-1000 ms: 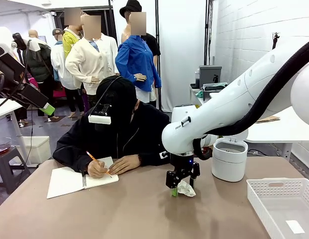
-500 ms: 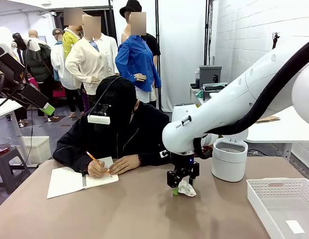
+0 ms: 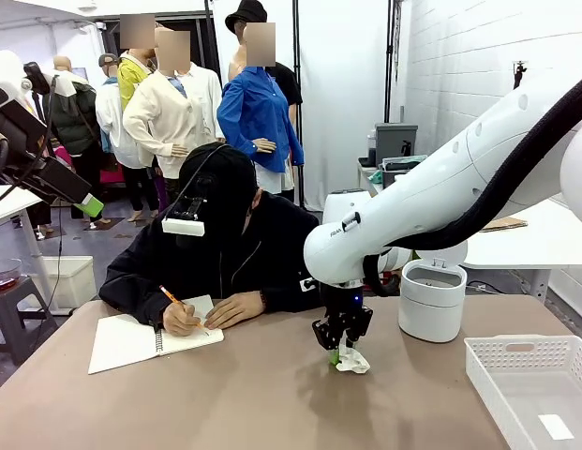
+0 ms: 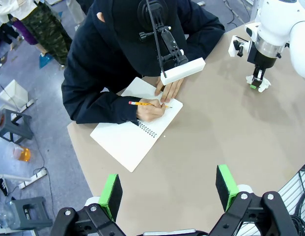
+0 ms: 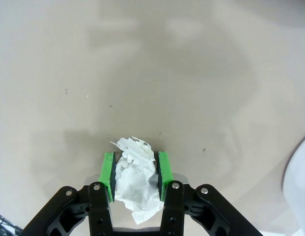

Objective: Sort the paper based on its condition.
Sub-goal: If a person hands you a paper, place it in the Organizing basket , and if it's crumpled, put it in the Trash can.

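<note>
In the front view, we see the right gripper (image 3: 339, 352) low at centre frame, pointing straight down at the table (image 3: 225, 403), its jaws clamped on the paper (image 3: 350, 360), one crumpled white wad that bulges out to the right of the fingers and sits at or just above the tabletop. We judge the vertical approach suits pinching a lumpy wad off a flat surface. To the right stand one white lidded bin (image 3: 432, 298) and, at the lower right, one white slotted basket (image 3: 534, 384) with a flat slip inside; we take these as the two sorting destinations, the bin likely for crumpled paper. At left centre, one person writes with a pencil (image 3: 175, 300) in one open notebook (image 3: 150, 337), both hands on it, and is not taking part in the pick.

In the left wrist view, the left gripper (image 4: 169, 189) hangs high above the table at the bottom of the frame, jaws wide apart and empty, its two green pads (image 4: 111, 193) well separated. We judge it parked clear of the work. The wad shows tiny at the upper right under the other arm.

In the right wrist view, the wad fills the gap between two green pads (image 5: 108, 173) at lower centre, touching both, with bare table behind it.
</note>
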### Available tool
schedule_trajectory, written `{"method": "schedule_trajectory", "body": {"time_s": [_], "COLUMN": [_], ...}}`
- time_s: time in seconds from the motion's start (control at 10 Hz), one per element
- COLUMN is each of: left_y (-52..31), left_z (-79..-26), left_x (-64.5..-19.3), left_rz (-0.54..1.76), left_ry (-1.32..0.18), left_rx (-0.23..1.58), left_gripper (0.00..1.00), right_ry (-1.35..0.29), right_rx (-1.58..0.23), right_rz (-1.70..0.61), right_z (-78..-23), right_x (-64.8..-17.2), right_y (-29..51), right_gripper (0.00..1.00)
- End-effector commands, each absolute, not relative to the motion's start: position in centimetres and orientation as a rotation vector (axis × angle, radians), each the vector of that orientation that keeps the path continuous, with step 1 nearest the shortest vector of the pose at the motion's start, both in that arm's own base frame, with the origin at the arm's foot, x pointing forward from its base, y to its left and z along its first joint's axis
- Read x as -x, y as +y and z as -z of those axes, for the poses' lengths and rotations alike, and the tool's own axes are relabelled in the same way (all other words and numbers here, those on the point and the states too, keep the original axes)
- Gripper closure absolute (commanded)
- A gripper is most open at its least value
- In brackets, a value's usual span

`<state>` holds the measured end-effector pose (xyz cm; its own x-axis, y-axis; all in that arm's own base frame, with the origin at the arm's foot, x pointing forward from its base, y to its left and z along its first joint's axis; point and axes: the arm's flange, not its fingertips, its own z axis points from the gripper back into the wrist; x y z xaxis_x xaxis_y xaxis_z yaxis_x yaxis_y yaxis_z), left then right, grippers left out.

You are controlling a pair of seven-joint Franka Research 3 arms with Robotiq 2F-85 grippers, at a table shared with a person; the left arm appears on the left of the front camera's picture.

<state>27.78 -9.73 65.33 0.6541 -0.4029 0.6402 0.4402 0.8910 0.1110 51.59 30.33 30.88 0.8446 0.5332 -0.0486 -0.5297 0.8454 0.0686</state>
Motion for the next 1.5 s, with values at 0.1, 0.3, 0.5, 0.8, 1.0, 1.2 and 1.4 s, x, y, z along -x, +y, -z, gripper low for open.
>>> {"method": "schedule_trajectory", "body": {"time_s": [0.1,0.3,0.5,0.8,1.0,1.2,1.4], "left_y": [-9.8,-9.8,-9.8,-9.8,-9.8,-9.8,-9.8], "left_z": [-65.4,-65.4,-65.4,-65.4,-65.4,-65.4,-65.4], "left_x": [-27.7,-27.7,-27.7,-27.7,-27.7,-27.7,-27.7], "left_rz": [0.478,0.478,0.478,0.478,0.478,0.478,0.478], "left_ry": [-0.713,-0.713,-0.713,-0.713,-0.713,-0.713,-0.713], "left_rx": [0.055,0.055,0.055,0.055,0.055,0.055,0.055], "left_gripper": [0.00,0.00,0.00,0.00,0.00,0.00,0.00], "right_ry": [0.070,0.039,0.001,-0.043,-0.062,-0.108,-0.018], "right_rx": [-0.060,-0.053,-0.012,0.104,0.101,0.121,0.206], "right_rz": [-0.519,-0.524,-0.573,-0.845,-1.053,-1.101,-1.290], "right_z": [-31.3,-33.2,-37.9,-43.9,-48.1,-51.3,-53.1], "right_x": [-49.5,-48.2,-45.8,-43.3,-42.2,-42.1,-42.9], "right_y": [30.5,30.6,30.1,27.9,25.8,23.7,21.0], "right_gripper": [0.58,0.58,0.58,0.58,0.58,0.58,0.58]}}
